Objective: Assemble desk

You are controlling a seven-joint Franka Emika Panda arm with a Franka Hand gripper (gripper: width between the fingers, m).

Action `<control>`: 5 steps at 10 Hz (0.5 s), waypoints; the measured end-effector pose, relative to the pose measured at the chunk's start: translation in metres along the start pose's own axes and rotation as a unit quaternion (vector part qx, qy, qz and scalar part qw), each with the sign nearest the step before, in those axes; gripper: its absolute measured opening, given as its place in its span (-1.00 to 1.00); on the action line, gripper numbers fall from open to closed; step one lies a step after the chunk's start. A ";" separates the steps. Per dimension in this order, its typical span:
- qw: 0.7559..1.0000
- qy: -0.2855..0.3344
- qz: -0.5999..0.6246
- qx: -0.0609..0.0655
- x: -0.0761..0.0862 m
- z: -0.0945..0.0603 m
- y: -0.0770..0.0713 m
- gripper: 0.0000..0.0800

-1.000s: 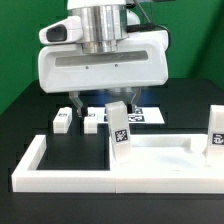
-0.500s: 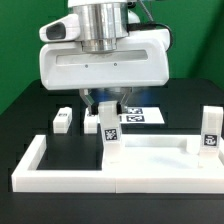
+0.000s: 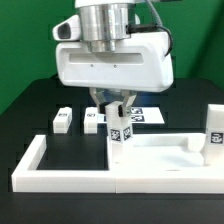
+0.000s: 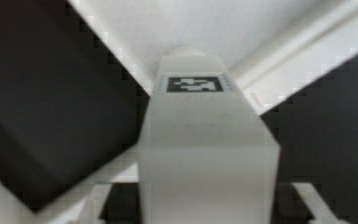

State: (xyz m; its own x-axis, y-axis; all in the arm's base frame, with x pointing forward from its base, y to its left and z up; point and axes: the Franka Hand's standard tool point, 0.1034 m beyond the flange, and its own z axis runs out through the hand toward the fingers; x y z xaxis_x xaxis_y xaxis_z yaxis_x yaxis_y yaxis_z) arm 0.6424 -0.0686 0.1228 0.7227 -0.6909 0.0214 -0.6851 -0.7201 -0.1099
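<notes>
Leg: smooth white plastic, semi-matt, w/ printed b/w tag. Tabletop & wall: same plastic, faint sheen. Gripper: glossy white shell; collar brushed metal. Counter: matt black. Backdrop: green, matt.

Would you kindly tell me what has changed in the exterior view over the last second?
The gripper, open at first, shifted toward the exterior view's right, closing on a now upright desk leg after a brief dip down and leftward. Nothing was let go. The two loose legs stayed put; the far-right leg and the tabletop slid left, then back right.
</notes>
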 end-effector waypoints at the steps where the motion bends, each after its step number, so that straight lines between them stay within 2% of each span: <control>1: 0.997 -0.006 0.073 -0.004 -0.002 0.000 0.000 -0.28; 3: 0.979 -0.012 0.203 -0.007 -0.006 0.001 -0.003 -0.27; 4: 0.960 -0.015 0.279 -0.002 -0.006 0.001 -0.002 -0.27; 5: 0.929 -0.018 0.370 0.010 -0.007 0.001 -0.001 -0.27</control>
State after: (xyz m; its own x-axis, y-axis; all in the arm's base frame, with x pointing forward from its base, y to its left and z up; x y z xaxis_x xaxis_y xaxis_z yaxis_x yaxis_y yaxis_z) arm 0.6383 -0.0631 0.1219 0.0566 -0.9934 -0.0997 -0.9939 -0.0466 -0.0995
